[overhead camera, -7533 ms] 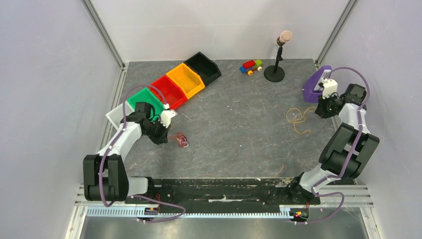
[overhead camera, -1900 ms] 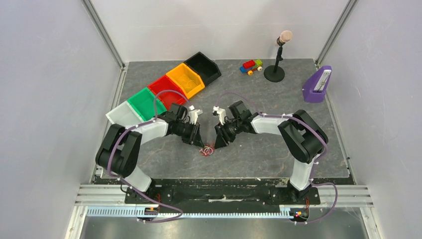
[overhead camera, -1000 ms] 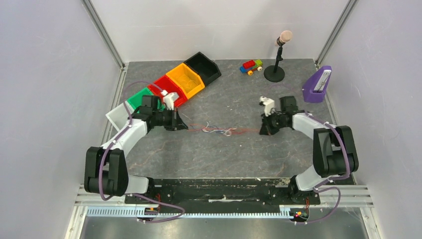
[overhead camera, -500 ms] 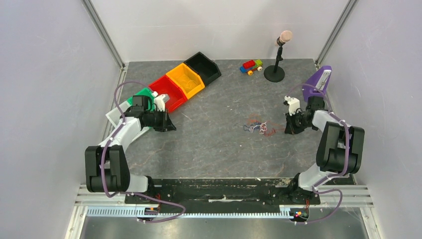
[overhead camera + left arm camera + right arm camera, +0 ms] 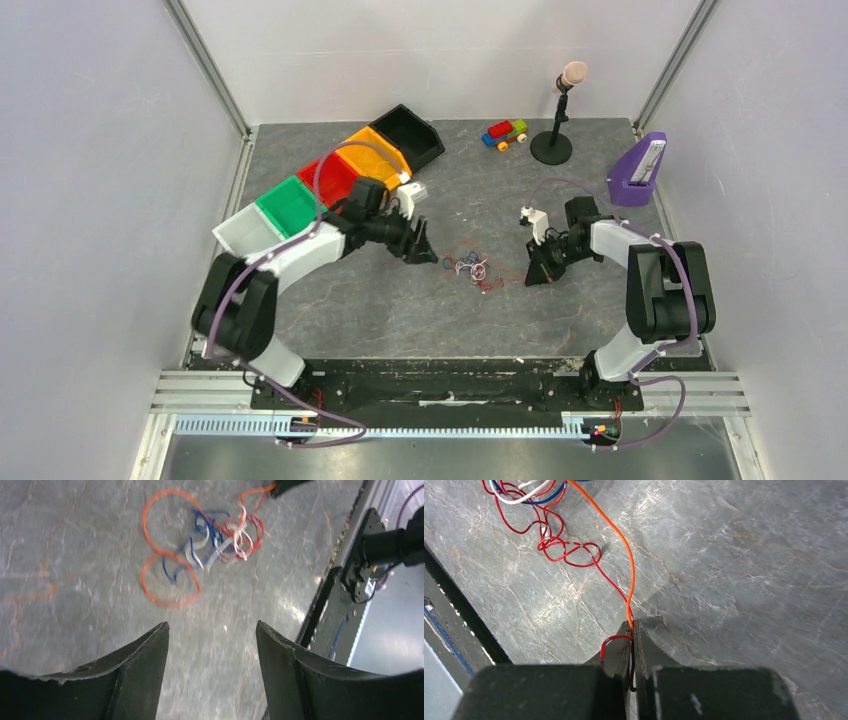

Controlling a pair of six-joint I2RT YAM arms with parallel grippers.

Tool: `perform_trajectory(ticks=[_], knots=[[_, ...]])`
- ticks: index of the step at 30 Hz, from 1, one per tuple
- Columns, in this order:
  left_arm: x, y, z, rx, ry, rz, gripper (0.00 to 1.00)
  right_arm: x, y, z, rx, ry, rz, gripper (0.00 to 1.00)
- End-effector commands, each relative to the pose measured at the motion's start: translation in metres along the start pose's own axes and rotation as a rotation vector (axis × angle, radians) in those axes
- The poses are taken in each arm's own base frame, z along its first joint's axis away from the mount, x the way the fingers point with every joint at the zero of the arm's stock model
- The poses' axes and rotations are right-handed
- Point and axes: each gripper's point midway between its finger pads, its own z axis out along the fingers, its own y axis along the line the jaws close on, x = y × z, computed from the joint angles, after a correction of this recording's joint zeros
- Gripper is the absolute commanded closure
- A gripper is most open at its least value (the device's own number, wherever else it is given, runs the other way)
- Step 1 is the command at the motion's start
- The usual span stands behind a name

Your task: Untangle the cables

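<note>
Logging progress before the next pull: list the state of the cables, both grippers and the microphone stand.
cables: tangled in a loose clump, not yet separated.
left gripper: open, empty, short of the clump.
right gripper: shut on an orange and a red strand of the cables.
microphone stand: upright.

The table (image 5: 400, 310) is a grey slab veined like marble. Near its middle lie the cables (image 5: 470, 268), a loose knot of orange, red, blue and white strands, with orange loops spread flat on one side. Along the far left runs a slanting row of bins set side by side: a white bin (image 5: 238, 232), a green bin (image 5: 288, 205), a red bin (image 5: 322, 178), an orange bin (image 5: 372, 160) and a black bin (image 5: 410, 135). Near the far edge stand a toy car (image 5: 505, 133) and a microphone stand (image 5: 552, 148). A purple holder (image 5: 638, 170) sits at the far right.
</note>
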Motion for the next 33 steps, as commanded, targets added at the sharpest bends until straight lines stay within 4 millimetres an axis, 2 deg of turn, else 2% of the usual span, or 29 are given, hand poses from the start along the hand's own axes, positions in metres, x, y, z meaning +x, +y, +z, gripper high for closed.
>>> perform_trajectory(ticks=[1, 4, 7, 12, 17, 22, 23, 24, 25, 26, 27, 29, 31, 33], knots=[[-0.052, 0.015, 0.039, -0.021, -0.088, -0.019, 0.29, 0.0, 0.005, 0.003, -0.015, -0.003, 0.002, 1.0], [-0.071, 0.018, 0.069, -0.002, -0.077, 0.039, 0.29, 0.01, 0.004, 0.003, -0.007, 0.026, -0.009, 1.0], [-0.078, 0.024, 0.096, 0.009, -0.042, 0.075, 0.3, 0.016, 0.004, 0.004, -0.002, 0.043, -0.007, 1.0], [-0.058, 0.03, 0.13, 0.043, 0.078, 0.036, 0.33, 0.016, 0.001, 0.005, 0.005, 0.051, -0.002, 1.0], [-0.041, 0.047, 0.144, -0.005, 0.124, -0.002, 0.43, 0.011, -0.007, 0.003, 0.027, 0.055, -0.011, 1.0], [-0.016, 0.038, 0.145, 0.014, 0.194, -0.039, 0.46, 0.003, -0.019, 0.003, 0.051, 0.057, -0.025, 1.0], [-0.012, 0.036, 0.145, 0.021, 0.202, -0.046, 0.51, -0.002, -0.022, 0.003, 0.057, 0.052, -0.027, 1.0], [-0.008, 0.033, 0.145, 0.033, 0.206, -0.058, 0.64, -0.008, -0.026, 0.003, 0.069, 0.041, -0.022, 1.0], [-0.007, 0.028, 0.146, 0.049, 0.197, -0.077, 0.77, -0.015, -0.03, 0.003, 0.081, 0.026, -0.014, 0.96], [-0.009, 0.025, 0.145, 0.056, 0.175, -0.099, 0.9, -0.024, -0.034, 0.002, 0.096, 0.007, 0.0, 0.87], [-0.011, 0.022, 0.144, 0.057, 0.151, -0.128, 0.97, -0.034, -0.039, 0.0, 0.114, -0.012, 0.008, 0.78], [-0.02, 0.013, 0.14, 0.078, 0.086, -0.169, 0.98, -0.055, -0.046, -0.009, 0.161, -0.056, 0.038, 0.62], [-0.031, 0.006, 0.136, 0.084, 0.034, -0.217, 0.98, -0.072, -0.051, -0.022, 0.218, -0.096, 0.062, 0.39], [-0.038, 0.004, 0.131, 0.064, -0.006, -0.292, 0.98, -0.082, -0.05, -0.039, 0.276, -0.126, 0.084, 0.26]])
